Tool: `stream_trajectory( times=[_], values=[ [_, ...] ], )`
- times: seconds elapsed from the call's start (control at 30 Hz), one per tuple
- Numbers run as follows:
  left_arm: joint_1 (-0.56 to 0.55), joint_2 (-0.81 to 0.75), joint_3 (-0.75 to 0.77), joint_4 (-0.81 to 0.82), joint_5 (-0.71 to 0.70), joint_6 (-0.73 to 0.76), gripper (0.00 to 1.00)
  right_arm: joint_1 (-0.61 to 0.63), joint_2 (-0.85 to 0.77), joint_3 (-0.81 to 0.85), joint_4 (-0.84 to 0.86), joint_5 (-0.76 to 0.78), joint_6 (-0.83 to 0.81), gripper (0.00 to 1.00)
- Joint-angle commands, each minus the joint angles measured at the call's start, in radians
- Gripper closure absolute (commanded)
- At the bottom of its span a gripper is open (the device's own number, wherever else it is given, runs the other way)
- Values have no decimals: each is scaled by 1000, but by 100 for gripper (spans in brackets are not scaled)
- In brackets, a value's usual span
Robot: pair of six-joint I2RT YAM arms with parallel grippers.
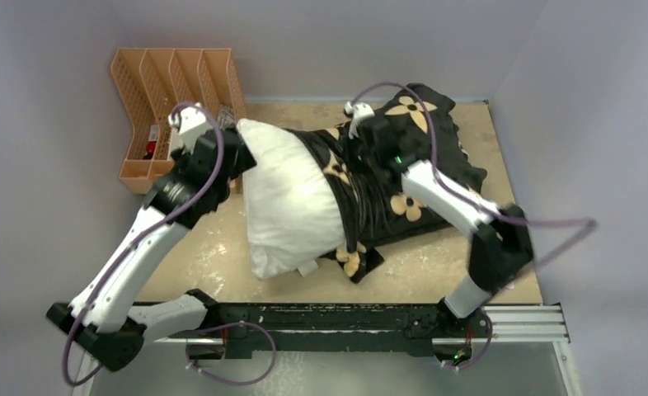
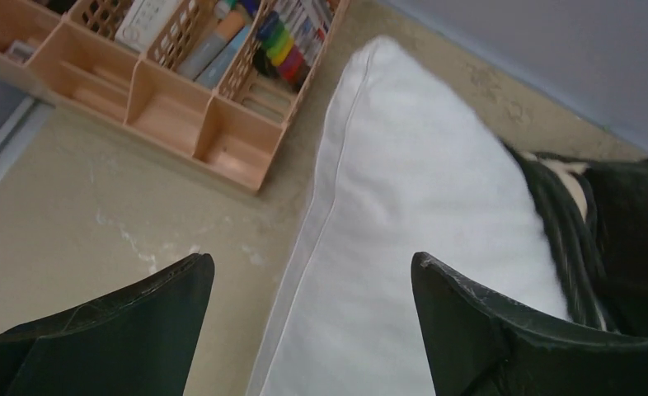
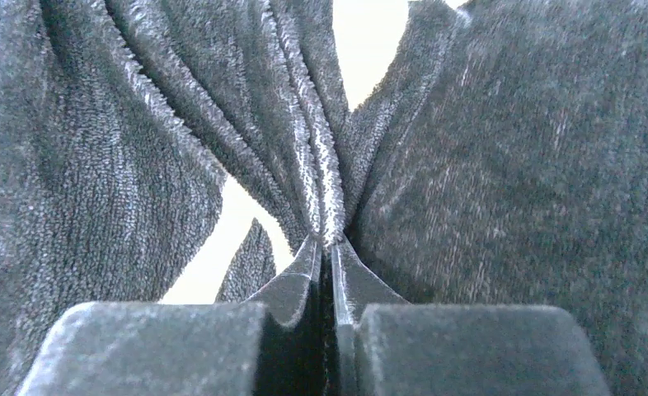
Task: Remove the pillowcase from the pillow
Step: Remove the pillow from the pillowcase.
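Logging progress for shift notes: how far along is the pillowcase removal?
Done: about half the pillow lies bare. In hand: the right hand pinches a fold of the pillowcase; the left hand is open at the pillow's edge. Left: pulling the cover off the covered half.

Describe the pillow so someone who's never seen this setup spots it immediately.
On the tan table, right of the orange desk organizer at the back-left corner, lies a big soft bundle. The pillow is its left half: plain white, puffy and wrinkled, sticking out of the black pillowcase. Unlike that flower-printed plush cover, it has no pattern.
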Motion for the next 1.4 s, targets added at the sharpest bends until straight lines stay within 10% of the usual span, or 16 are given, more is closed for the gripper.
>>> stream_trajectory(
  times=[0.0,0.13,0.3,0.43,0.47,0.67,0.93,1.07,1.2,1.37],
  values=[
    [163,193,144,170,171,280,11,76,-409,-554,324,80,50,97],
    [286,331,103,299,534,245,11,76,-527,-821,533,56,106,100],
    [295,325,-109,508,863,162,17,76,-490,-777,440,5,145,100],
    [299,261,-240,598,1017,132,95,76,-465,-690,356,-30,135,97],
    [300,252,-247,588,1039,141,100,75,-465,-664,338,-34,135,93],
    [299,122,-275,496,958,246,100,70,-441,-356,138,-72,47,32],
    [297,-4,-361,490,1002,273,100,66,-101,228,-238,-276,-94,9],
    [297,-45,-376,498,981,249,100,110,53,395,-412,-319,-145,14],
    [297,-70,-378,495,978,240,100,139,-32,203,-240,-279,-83,26],
    [296,-91,-408,513,997,224,100,139,-5,277,-286,-67,-93,86]
  ],
)
